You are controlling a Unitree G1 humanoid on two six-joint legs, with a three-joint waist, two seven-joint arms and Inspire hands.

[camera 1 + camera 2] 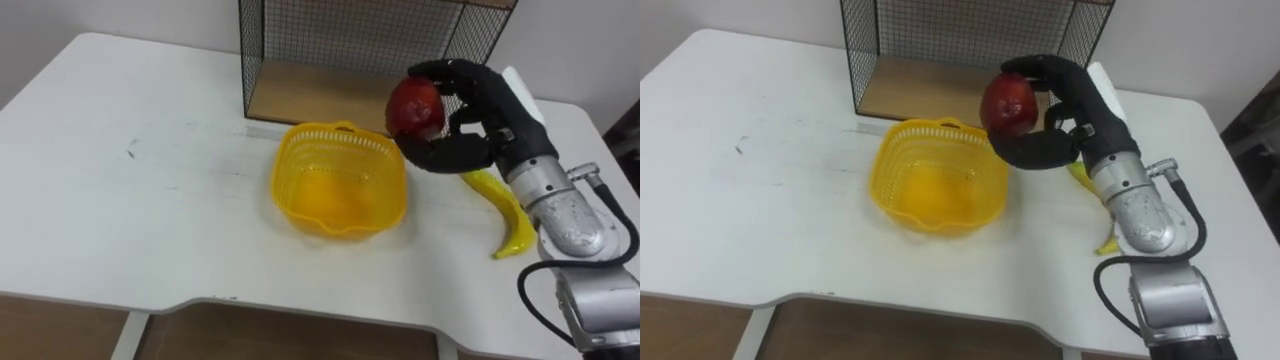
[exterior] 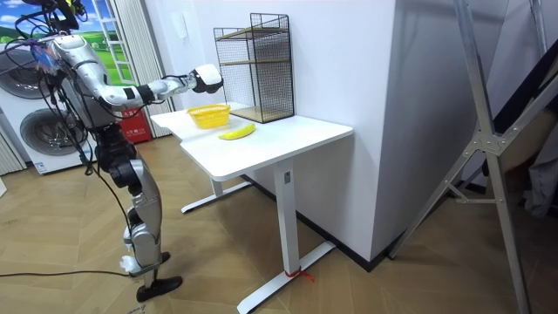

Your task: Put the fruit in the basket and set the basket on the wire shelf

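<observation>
Right hand (image 1: 488, 112): fingers curled round 1 red apple (image 1: 415, 108), held above right rim of 1 yellow basket (image 1: 292, 205) | basket mid-table (image 1: 120, 200), before 1 wire shelf (image 1: 340, 40) at back edge | 1 banana (image 1: 512, 222) near right edge

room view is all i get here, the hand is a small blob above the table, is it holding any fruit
Observer: Yes. The right hand has its fingers curled round a red apple.
Operator: is it over the basket yet
Observer: From the head camera the red apple shows at the far right corner of the yellow basket, raised off the table. I cannot tell if it is over the opening.
Operator: and the banana from up there
Observer: The banana lies on the table to the right of the yellow basket, and its far end is hidden behind the wrist of the right hand.
</observation>
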